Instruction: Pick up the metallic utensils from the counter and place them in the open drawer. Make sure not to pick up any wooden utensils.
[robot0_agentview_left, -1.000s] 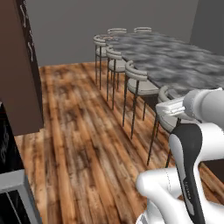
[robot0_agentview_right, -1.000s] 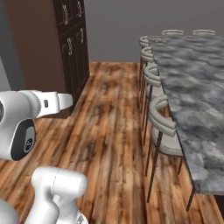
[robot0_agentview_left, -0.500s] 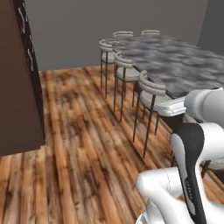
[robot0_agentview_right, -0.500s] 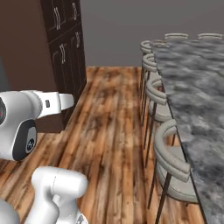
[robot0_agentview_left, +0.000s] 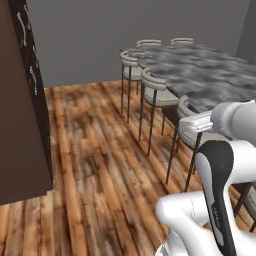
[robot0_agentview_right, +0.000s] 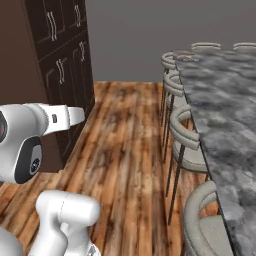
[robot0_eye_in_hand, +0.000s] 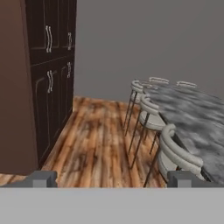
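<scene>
Grey-and-black marbled stone surface (robot0_agentview_right: 220, 115): closer along the right than a second ago, since the base has driven forward; no utensils or drawer visible on it yet. Pale round stools (robot0_agentview_left: 155, 87) line its near edge. Fingers (robot0_eye_in_hand: 111, 179): spread wide, empty. Dark brown cabinet (robot0_eye_in_hand: 48, 78) opposite

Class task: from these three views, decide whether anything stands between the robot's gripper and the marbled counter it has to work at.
The gripper, jaws wide open and holding nothing, points across bare wood floor. A row of pale stools lines the near edge of the counter, so they stand between it and the arm. The utensils and the drawer cannot be judged from these views.
</scene>
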